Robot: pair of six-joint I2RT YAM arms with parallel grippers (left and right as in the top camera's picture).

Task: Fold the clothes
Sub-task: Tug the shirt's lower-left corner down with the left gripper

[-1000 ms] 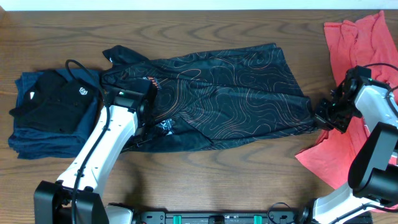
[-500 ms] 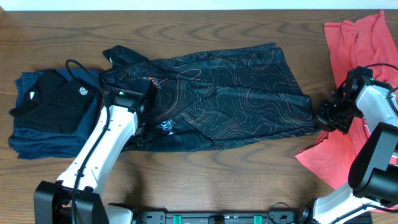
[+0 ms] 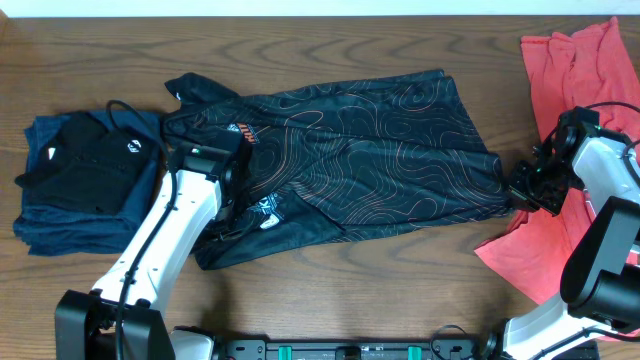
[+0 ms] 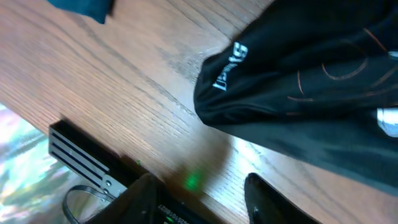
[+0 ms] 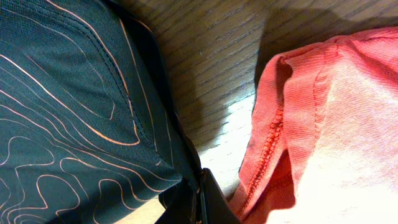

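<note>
Since one second ago the near-left corner of the black shirt [image 3: 370, 150] has slid nearer on the table [image 3: 380, 290] and now lies flatter; its right side has hardly changed. The fingers of the left gripper [image 4: 205, 190] stand apart, with bare wood and a green reflection between them, and the shirt's printed edge lies just beyond them, not held. The right gripper [image 5: 200, 198] is clamped on the shirt's right hem, just beside the red garment [image 5: 323, 112] (the two cloths nearly touch here). The black shirt is spread across the middle of the table, between the folded dark stack [image 3: 70, 190] at the left and the red garment at the right.

In my judgement the shirt is being laid flat before its first fold. Next, the left gripper should take the near-left edge while the right one keeps the hem taut.

The left arm reaches from the near edge to the shirt with its wrist turned down. The right arm curls in from the right.
</note>
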